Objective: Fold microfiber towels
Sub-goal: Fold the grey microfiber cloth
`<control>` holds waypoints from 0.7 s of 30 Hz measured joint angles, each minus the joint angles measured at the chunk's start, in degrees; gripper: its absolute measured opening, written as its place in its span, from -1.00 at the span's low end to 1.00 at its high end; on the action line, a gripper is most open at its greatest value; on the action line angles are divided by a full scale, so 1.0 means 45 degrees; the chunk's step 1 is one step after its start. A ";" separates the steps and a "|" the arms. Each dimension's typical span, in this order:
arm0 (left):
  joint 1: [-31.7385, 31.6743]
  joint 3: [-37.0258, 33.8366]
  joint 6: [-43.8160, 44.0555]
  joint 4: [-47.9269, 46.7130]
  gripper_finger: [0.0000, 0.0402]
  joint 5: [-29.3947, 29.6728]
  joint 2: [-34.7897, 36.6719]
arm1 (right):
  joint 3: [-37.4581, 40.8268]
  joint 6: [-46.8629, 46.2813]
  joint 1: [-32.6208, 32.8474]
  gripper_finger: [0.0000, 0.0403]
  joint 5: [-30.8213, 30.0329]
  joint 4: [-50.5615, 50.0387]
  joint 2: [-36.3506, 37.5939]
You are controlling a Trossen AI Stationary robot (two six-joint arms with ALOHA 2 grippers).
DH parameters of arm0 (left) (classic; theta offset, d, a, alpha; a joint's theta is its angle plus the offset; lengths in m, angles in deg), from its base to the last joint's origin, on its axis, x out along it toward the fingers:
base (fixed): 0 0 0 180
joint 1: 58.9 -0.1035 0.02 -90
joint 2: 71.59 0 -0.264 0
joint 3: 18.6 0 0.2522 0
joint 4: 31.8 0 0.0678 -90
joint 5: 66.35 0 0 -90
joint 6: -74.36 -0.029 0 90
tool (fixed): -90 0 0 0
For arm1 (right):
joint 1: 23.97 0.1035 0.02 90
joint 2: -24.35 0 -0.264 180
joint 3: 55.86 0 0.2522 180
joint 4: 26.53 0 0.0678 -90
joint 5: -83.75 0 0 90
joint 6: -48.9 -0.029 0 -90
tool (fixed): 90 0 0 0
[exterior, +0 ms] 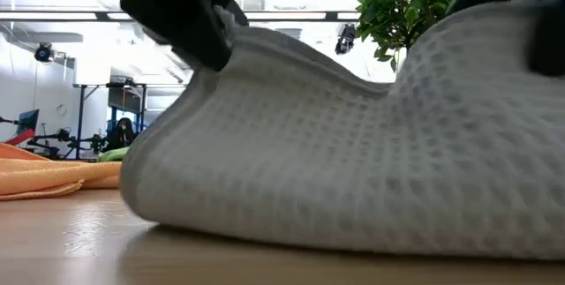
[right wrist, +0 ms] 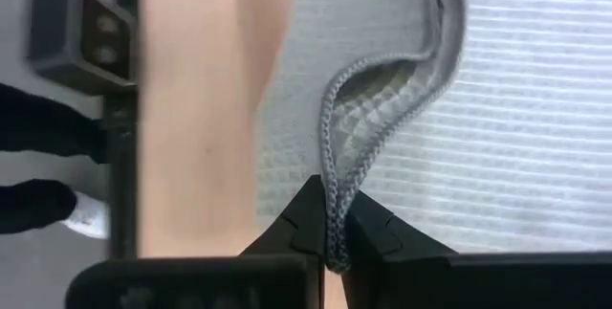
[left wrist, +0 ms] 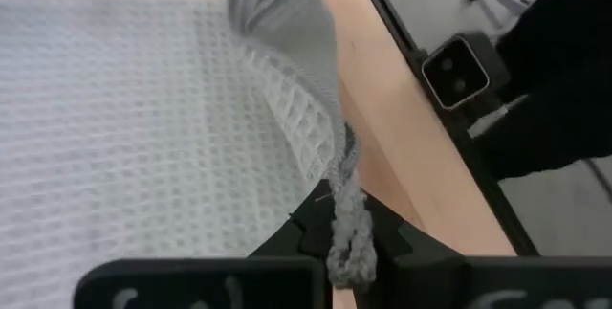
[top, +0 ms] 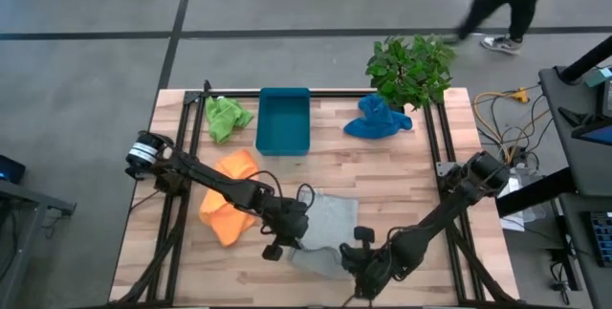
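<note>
The grey towel [top: 325, 228] lies at the near middle of the bench [top: 382, 170], with both arms bent over it. The left gripper [top: 277, 249] is clamped on the towel's near left corner, the stitched hem pinched between its fingers [left wrist: 296, 242]; the right gripper [top: 361, 273] is clamped on the near right corner. Both corners are raised off the wood, so the cloth sags between them, its long axis running front to back.

Just left of it, touching the left arm, lies the orange towel [top: 229, 199], crumpled. At the far edge sit the lime green towel [top: 226, 116], the teal tray [top: 283, 121], the blue towel [top: 377, 121] and a potted plant [top: 411, 68]. Bare wood lies open between the grey towel and the tray. A person [top: 512, 3] walks on the floor beyond.
</note>
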 joint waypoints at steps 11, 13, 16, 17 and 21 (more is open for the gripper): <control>-0.1206 -0.1041 -0.0650 -0.0070 -1.00 0.0698 0.1150 | 0.1092 0.0131 -0.1390 -0.96 0.0117 -0.0421 0.1453; -0.1434 -0.1124 -0.0712 -0.0102 -1.00 0.0700 0.1180 | 0.1528 0.0125 -0.1669 -0.96 0.0117 -0.0464 0.1819; -0.1703 -0.1230 -0.1053 -0.0108 -1.00 0.0757 0.1194 | 0.2162 0.0069 -0.2054 -0.96 0.0182 -0.0411 0.2369; -0.1778 -0.1253 -0.1202 -0.0072 -1.00 0.0826 0.1194 | 0.2399 0.0028 -0.2182 -0.96 0.0227 -0.0418 0.2561; -0.2074 -0.1368 -0.1348 -0.0005 -1.00 0.1245 0.1194 | 0.3259 -0.0063 -0.2624 -0.96 0.0438 -0.0417 0.3152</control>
